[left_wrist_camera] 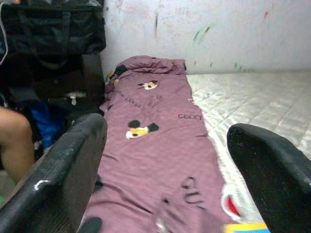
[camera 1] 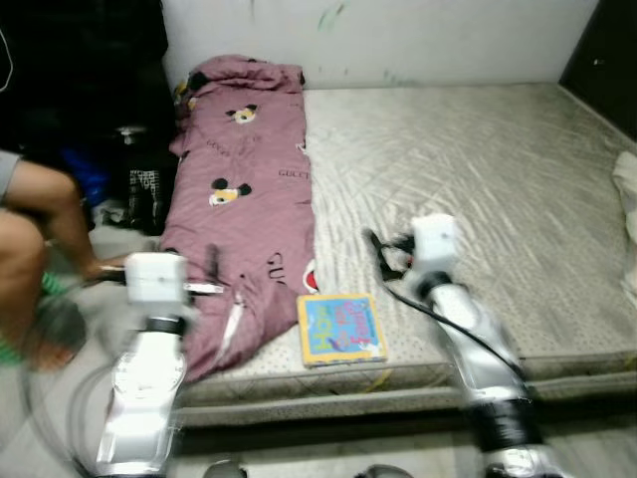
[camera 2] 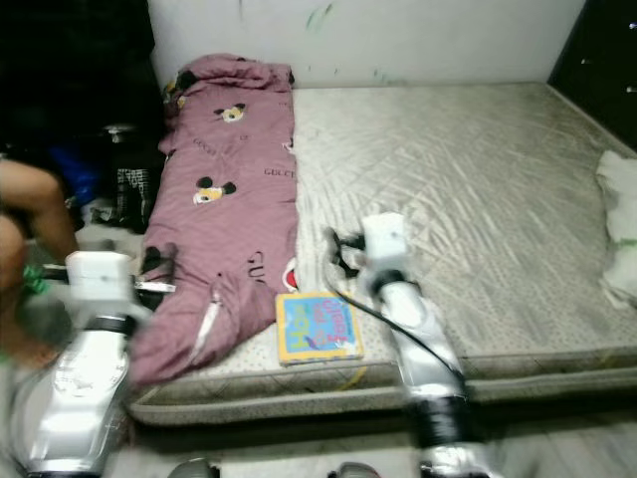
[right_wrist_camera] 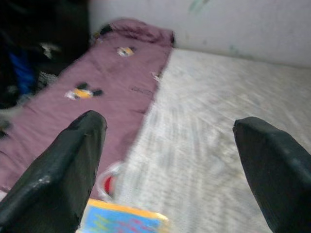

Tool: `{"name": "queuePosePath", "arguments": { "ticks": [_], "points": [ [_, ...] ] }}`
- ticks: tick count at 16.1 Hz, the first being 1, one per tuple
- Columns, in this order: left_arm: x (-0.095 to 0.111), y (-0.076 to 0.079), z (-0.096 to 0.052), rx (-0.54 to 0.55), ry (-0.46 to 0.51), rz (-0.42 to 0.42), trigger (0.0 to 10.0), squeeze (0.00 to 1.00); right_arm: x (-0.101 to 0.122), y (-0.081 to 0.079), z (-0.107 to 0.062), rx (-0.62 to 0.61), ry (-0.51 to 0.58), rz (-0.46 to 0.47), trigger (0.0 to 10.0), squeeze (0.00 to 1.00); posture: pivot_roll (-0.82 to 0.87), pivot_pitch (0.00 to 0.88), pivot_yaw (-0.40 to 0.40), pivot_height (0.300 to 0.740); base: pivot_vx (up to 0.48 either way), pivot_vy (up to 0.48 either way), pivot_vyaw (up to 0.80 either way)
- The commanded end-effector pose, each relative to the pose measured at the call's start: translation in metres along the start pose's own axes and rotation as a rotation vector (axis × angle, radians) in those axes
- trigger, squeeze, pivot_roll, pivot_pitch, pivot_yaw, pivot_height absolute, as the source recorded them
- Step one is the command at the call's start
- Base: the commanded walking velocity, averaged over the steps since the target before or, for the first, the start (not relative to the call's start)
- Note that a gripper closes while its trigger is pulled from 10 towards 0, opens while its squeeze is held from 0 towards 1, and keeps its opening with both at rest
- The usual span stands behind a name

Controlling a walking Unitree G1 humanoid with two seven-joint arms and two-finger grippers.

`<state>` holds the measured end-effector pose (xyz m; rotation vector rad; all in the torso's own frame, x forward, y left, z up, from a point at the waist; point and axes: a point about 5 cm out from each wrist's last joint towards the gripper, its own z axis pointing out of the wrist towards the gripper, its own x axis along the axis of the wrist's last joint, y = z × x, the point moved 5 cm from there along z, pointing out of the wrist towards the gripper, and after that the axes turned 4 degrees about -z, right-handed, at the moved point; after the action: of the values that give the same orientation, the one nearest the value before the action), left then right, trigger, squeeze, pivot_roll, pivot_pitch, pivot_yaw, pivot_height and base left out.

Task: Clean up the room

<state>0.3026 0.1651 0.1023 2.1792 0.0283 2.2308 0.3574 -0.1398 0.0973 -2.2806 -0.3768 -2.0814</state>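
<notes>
Spanning the room, grey mattress (camera 1: 478,189) with mauve blanket (camera 1: 244,189), book (camera 1: 341,329); both grippers' jaws wide, empty.

**Mauve, grey and one bright cover**

The blanket (camera 1: 244,189) is dusty mauve, printed with black-eared cartoon mouse heads in yellow and orange and dark lettering. The mattress (camera 1: 478,179) is pale grey-beige with diamond quilting. The book (camera 1: 340,329) has a sky-blue cover edged in yellow, with multicoloured lettering. The wall (camera 1: 398,40) is off-white, marked with green scribbles. A bag (left_wrist_camera: 48,29) is black.
</notes>
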Motion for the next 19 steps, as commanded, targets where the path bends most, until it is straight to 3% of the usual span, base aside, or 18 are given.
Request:
{"name": "queuePosePath", "arguments": {
  "ticks": [1, 4, 11, 19],
  "points": [
    [0.0031, -0.0114, -0.0004, 0.021, 0.005, 0.021, 10.0, 0.0, 0.0121, -0.0087, 0.0045, 0.018, 0.036, 0.004, 10.0, 0.0, -0.09, 0.0, -0.018, 0.74, 0.0, -0.39, 0.8],
    [0.0036, -0.0111, -0.0003, 0.021, 0.008, 0.024, 10.0, 0.0, 0.0115, -0.0087, 0.0046, 0.019, 0.033, 0.007, 10.0, 0.0, -0.09, 0.0, -0.02, 0.74, 0.0, -0.379, 0.31],
    [0.0069, -0.007, -0.001, -0.006, 0.03, 0.0, 10.0, 0.0, 0.0101, -0.0094, 0.0049, 0.026, 0.028, 0.005, 10.0, 0.0, -0.09, 0.0, -0.022, 0.74, 0.0, 0.0, 0.0],
    [0.0082, -0.0035, -0.0017, -0.03, 0.038, -0.006, 10.0, 0.0, 0.01, -0.0098, 0.0047, 0.025, 0.029, 0.005, 10.0, 0.0, -0.09, 0.0, -0.021, 0.74, 0.378, 0.0, 0.0]
  ]
}}
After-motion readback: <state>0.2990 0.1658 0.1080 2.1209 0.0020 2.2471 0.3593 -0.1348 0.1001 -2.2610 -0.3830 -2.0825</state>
